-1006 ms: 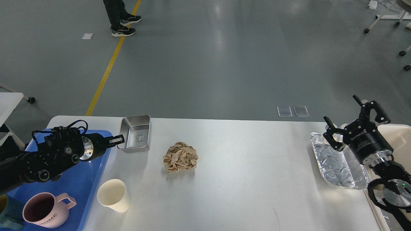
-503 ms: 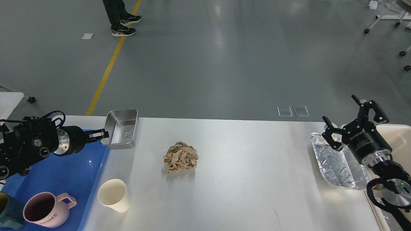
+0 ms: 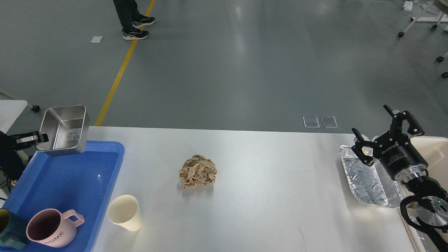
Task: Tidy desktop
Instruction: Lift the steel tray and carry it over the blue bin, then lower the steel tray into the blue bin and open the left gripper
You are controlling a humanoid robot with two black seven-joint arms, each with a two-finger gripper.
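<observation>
The desktop [image 3: 266,196] is a wide light grey-white tabletop. My left gripper [image 3: 39,137] is shut on the left rim of a steel rectangular pan [image 3: 63,128] and holds it in the air over the far end of the blue tray [image 3: 70,182]. A crumpled brown paper ball [image 3: 197,171] lies mid-table. A cream paper cup [image 3: 124,212] stands by the tray's right edge. My right gripper [image 3: 376,131] is open and empty, above the far end of a foil tray [image 3: 364,178].
A pink mug [image 3: 49,228] stands in the tray's near end, with a dark teal cup [image 3: 8,229] at its left. A beige bin [image 3: 432,147] sits at the far right edge. A person's feet [image 3: 134,26] show on the floor beyond.
My left gripper has lifted the steel pan off the desktop and carried it left, over the blue tray. The right arm has barely moved.
</observation>
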